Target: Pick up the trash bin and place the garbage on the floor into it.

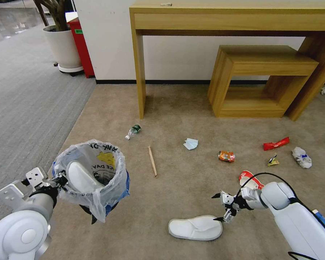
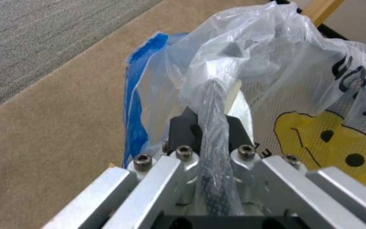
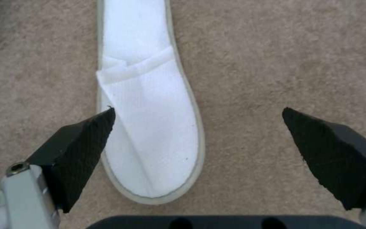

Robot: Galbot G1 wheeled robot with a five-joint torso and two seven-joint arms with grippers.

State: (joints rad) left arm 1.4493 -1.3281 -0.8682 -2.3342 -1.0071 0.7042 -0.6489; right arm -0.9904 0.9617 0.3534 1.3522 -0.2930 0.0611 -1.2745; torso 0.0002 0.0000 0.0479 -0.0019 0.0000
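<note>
Flat white slipper (image 3: 149, 121), toe crumpled

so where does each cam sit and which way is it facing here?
Head view: on the head, looking forward and down at the floor; both arms show, left gripper on the trash bin, right gripper open above the slipper.
Left wrist view: along the left gripper, shut on the trash bin rim and bag.
Right wrist view: straight down between open fingertips at the slipper.
Shared: head and right wrist views both show the slipper.
</note>
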